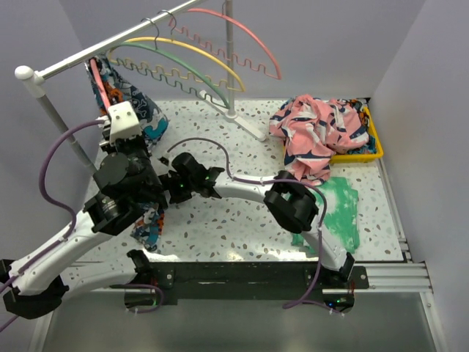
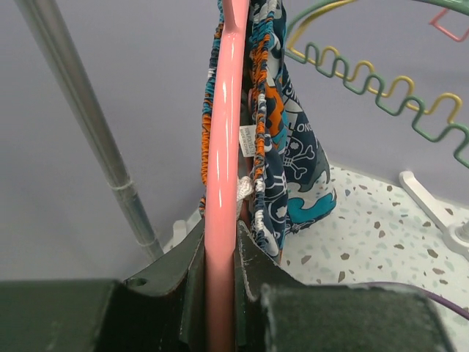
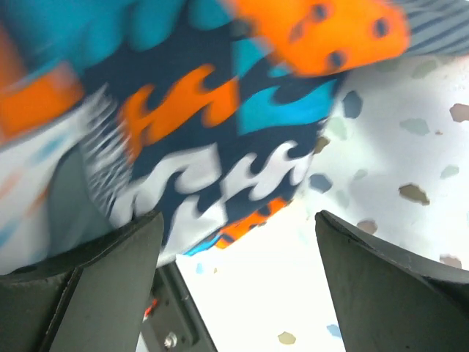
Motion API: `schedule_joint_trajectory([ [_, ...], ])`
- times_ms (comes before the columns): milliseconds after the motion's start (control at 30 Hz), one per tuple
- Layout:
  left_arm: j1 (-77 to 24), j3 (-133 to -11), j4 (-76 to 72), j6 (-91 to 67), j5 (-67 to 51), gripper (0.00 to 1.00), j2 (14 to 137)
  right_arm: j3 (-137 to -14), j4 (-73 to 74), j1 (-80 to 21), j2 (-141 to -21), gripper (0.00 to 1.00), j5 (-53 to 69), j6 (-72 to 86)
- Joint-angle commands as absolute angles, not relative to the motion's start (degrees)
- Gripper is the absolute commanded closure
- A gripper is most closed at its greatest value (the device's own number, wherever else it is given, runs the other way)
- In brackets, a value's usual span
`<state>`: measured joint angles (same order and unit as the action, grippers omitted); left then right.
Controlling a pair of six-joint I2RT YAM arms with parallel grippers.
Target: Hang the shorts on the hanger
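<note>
Two arms share a speckled table (image 1: 242,220). Shorts (image 2: 289,161) (busy teal, navy and orange print) hang at the far left below the rail (image 1: 110,44), waistband looped over the pink hanger (image 2: 223,147), hem reaching down toward the table. Threading looks nearly done; next, probably, the fabric needs seating evenly on the hanger. Left arm reaches up and forward, its gripper (image 2: 221,253) pinching the hanger's bar. Right arm stretches low and leftward, elbow bent, its gripper (image 3: 234,227) spread wide just beside the lower fabric, holding nothing.
</note>
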<state>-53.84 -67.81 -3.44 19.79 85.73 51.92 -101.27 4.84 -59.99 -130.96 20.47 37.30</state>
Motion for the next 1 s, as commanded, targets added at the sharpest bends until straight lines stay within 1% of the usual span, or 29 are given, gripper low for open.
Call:
schedule_joint_trajectory([
  [0, -50.36, -69.87, -13.79, 22.85, 83.76, 1.00, 52.90, -98.97, 3.87, -59.77, -123.40, 0.11, 20.13, 34.19],
  [200, -47.29, -72.06, -15.29, 22.50, 81.48, 1.00, 54.66, -95.80, 5.01, -59.85, -121.12, 0.11, 19.51, 33.05],
  [367, -44.30, -74.35, -12.57, 20.22, 79.02, 1.00, 56.51, -93.69, 5.80, -59.85, -119.18, 0.11, 18.99, 32.34],
  [400, -43.08, -75.49, -11.35, 19.08, 78.49, 1.00, 57.47, -93.52, 6.06, -59.85, -118.83, 0.11, 18.98, 32.26],
  [533, -38.77, -78.66, 2.77, 7.24, 73.32, 1.00, 59.32, -92.55, 6.42, -59.85, -117.95, 0.11, 18.98, 31.90],
  [600, -36.23, -79.80, 7.18, 4.58, 71.55, 1.00, 60.12, -92.20, 6.68, -59.85, -117.69, 0.11, 18.98, 31.64],
  [733, -32.96, -81.21, 12.73, -2.69, 66.90, 1.00, 61.52, -91.58, 7.82, -59.77, -116.81, 0.11, 18.72, 30.85],
  [967, -30.06, -80.60, 16.26, -7.47, 64.51, 1.00, 61.96, -89.91, 9.84, -59.85, -114.88, 0.11, 17.49, 29.36],
])
